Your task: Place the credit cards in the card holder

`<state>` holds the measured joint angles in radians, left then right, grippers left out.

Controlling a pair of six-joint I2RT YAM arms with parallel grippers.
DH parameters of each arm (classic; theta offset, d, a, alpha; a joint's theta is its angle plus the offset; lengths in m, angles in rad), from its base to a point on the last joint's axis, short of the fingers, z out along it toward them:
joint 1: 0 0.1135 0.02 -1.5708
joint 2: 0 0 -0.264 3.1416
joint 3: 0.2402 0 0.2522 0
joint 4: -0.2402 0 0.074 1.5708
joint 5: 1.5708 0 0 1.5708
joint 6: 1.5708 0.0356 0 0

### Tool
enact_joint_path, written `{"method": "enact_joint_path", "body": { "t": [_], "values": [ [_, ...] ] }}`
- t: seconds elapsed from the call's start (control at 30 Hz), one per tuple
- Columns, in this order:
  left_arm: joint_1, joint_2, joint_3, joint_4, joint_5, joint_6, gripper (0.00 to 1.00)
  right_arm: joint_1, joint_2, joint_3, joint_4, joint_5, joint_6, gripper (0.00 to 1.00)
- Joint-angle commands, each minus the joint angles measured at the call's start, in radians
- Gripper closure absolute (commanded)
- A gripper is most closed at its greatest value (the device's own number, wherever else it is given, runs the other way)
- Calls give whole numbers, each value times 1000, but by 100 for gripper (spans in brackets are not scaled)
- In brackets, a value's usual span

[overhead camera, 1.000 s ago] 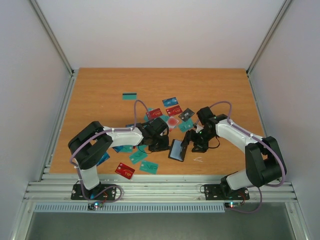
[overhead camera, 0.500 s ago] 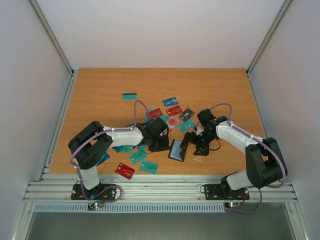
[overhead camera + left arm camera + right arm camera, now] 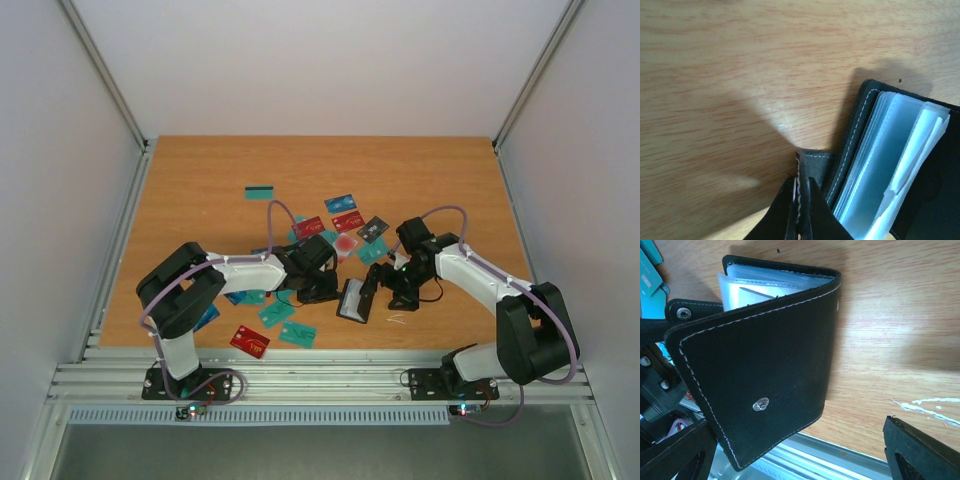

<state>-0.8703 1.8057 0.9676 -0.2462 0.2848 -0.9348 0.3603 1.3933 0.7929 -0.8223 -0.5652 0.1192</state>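
Card holder (image 3: 353,300) clamped in the left fingers (image 3: 777,225), right fingers (image 3: 675,455) spread wide around it

black card holder (image 3: 353,300) half-open, credit cards (image 3: 340,203) scattered

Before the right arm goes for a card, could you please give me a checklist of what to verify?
1. Left gripper shut on the strap of the holder: ok.
2. Right gripper open and empty: ok.
3. Holder spread open, sleeves showing: ok.
4. Sleeves free of cards: cannot tell.
5. Cards lying loose on the table: ok.
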Motion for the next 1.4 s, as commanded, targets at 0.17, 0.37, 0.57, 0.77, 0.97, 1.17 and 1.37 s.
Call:
{"method": "enact_joint_path", "body": {
  "t": [0.17, 0.37, 0.57, 0.77, 0.97, 1.17, 1.37],
  "values": [
    [9, 25, -24, -28, -38, -18, 100, 4, -9, 15, -125, 135, -42, 34],
    [19, 17, -56, -49, -59, -52, 100, 2, -2, 20, -166, 203, -41, 45],
    [24, 7, -71, -71, -70, -77, 100, -12, 81, -14, -119, 184, -27, 59],
    [31, -57, -118, -134, -104, -109, 100, -48, 166, -4, -70, 183, -33, 67],
    [30, -105, -107, -187, -120, -68, 97, -60, 245, 13, -28, 159, -56, 69],
    [24, -189, -3, -363, -208, 19, 68, -61, 276, 21, -8, 143, -71, 68],
    [-21, -228, 132, -514, -312, 119, 59, -61, 269, 20, 2, 118, -83, 67]
  ]
}}
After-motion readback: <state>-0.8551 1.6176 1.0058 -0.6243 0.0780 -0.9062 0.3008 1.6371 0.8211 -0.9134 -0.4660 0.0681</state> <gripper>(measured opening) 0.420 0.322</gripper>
